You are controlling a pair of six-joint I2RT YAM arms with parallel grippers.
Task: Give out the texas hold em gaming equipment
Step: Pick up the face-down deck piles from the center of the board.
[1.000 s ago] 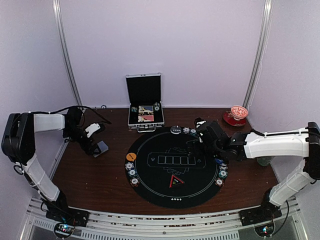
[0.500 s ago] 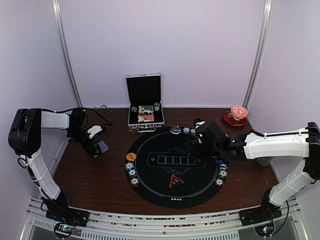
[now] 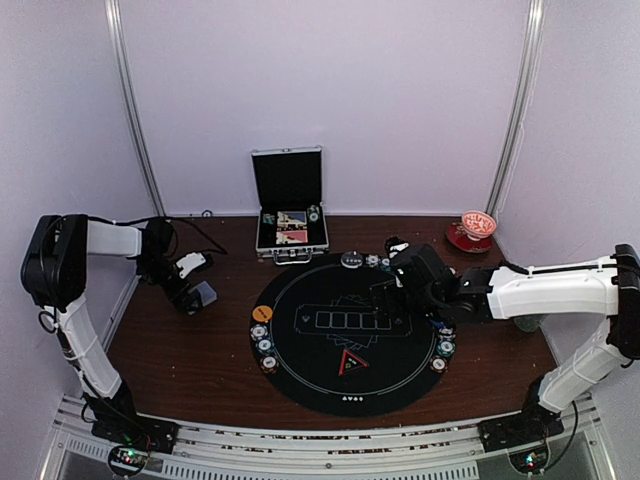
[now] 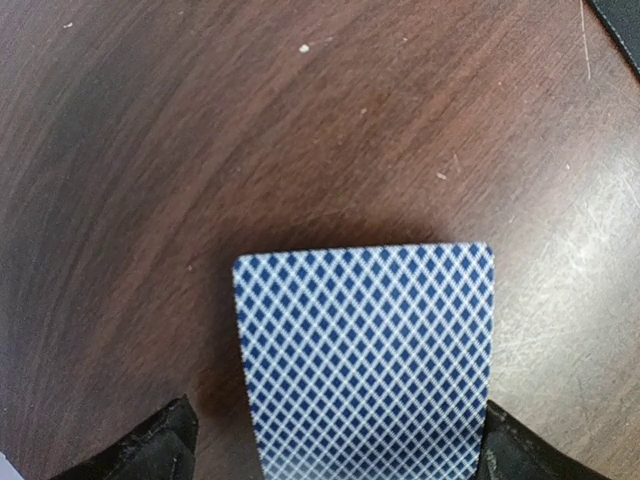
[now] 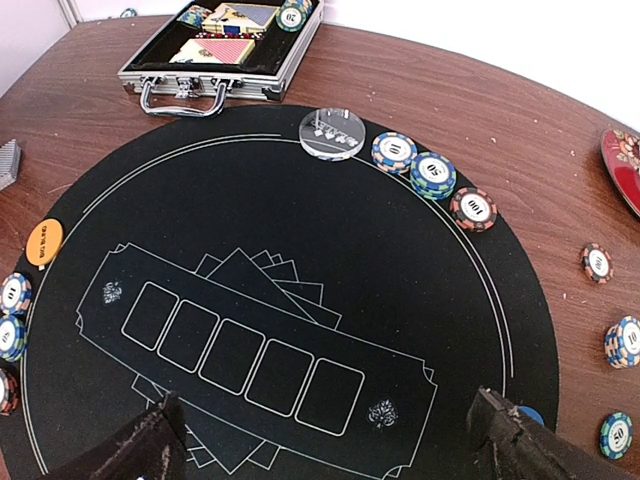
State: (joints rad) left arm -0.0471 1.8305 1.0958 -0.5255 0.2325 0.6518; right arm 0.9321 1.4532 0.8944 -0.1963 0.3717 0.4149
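Note:
My left gripper (image 3: 192,288) is over the bare table left of the mat, open around grey-blue diamond-backed playing cards (image 4: 365,355), lying on the wood. They also show in the top view (image 3: 204,296). My right gripper (image 5: 330,450) is open and empty above the right half of the mat, over its printed card boxes. Poker chips (image 5: 433,175) line the mat's far rim next to a clear disc (image 5: 332,133). More chips (image 3: 262,343) sit at the left rim below an orange button disc (image 5: 44,242), and others (image 3: 443,345) at the right rim.
The round black mat (image 3: 300,370) fills the table's middle, with a red triangle (image 3: 350,362) on it. The open silver case (image 3: 290,245) stands behind it, holding cards and chips. A red bowl (image 3: 472,230) sits far right. Loose chips (image 5: 623,342) lie on wood beside the mat.
My right gripper has shifted slightly left over the mat. My left arm has drawn in a little, with the cards still in nearly the same spot.

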